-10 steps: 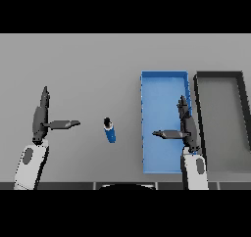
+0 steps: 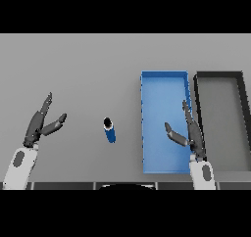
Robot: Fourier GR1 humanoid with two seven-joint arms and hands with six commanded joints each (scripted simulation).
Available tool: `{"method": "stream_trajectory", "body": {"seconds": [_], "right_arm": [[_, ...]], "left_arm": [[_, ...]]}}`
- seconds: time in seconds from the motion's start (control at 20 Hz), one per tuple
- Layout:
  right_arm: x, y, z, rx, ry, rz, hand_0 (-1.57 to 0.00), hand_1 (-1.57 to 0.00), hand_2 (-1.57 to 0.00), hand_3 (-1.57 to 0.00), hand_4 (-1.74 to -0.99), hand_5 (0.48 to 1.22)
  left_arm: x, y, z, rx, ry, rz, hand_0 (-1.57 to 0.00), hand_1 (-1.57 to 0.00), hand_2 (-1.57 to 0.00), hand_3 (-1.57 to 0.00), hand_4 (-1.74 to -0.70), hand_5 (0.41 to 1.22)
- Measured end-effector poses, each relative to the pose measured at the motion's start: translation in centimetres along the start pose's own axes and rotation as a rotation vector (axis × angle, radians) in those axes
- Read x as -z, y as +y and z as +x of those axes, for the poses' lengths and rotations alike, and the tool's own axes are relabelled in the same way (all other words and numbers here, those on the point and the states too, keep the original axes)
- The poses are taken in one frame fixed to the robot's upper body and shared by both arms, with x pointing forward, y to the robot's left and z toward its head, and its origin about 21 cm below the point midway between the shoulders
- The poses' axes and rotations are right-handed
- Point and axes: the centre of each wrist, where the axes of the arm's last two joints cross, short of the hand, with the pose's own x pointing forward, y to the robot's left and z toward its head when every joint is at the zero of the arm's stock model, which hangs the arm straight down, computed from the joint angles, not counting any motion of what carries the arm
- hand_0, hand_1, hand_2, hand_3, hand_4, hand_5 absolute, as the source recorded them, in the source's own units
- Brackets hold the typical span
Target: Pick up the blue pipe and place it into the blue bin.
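Blue pipe (image 2: 110, 130) stands centre frame, bare table (image 2: 98, 69) around it. Left hand (image 2: 41, 125) lower left, fingers spread; right hand (image 2: 188, 133), fingers spread, over the blue bin (image 2: 164, 75) by its right edge.

On the grey surface (image 2: 88, 69) the blue pipe (image 2: 110, 130) stands between the two robot hands, well apart from both and touched by neither, its dark open end facing up. The left robot hand (image 2: 40, 124) is at the pipe's left, fingers straight and thumb spread. The right robot hand (image 2: 190, 132), likewise open-fingered, shows over the right wall of the blue bin (image 2: 143, 123), with a dark grey bin (image 2: 243, 133) just beyond it to the right.
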Motion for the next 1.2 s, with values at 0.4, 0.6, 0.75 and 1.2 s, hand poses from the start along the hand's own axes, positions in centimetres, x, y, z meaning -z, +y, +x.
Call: {"method": "stream_trajectory", "body": {"seconds": [0.4,0.6,0.75,1.2], "right_arm": [[0.2,-0.2,0.8,-0.022,0.019,0.030,0.00,0.00,0.00,0.00,-1.179,0.616],[0.3,0.0,0.6,-0.022,0.005,0.031,0.00,0.00,0.00,0.00,-1.164,0.617],[0.4,0.0,1.0,-0.020,0.013,0.027,0.00,0.00,0.00,0.00,-1.189,0.619],[0.0,0.4,1.3,-0.008,0.018,0.020,0.00,0.00,0.00,0.00,-1.201,0.620]], "left_arm": [[-1.4,0.2,1.1,0.002,-0.037,-0.235,0.00,0.00,0.00,0.00,-1.03,0.549],[-2.2,-3.0,1.9,-0.011,-0.018,-0.405,0.00,0.00,0.00,0.00,-1.11,0.497],[-2.7,-5.4,2.2,0.003,-0.003,-0.482,0.00,0.00,0.00,0.00,-1.14,0.464],[-0.6,-11.9,1.8,-0.032,-0.033,-0.546,0.00,0.00,0.00,0.00,-1.15,0.460]]}}
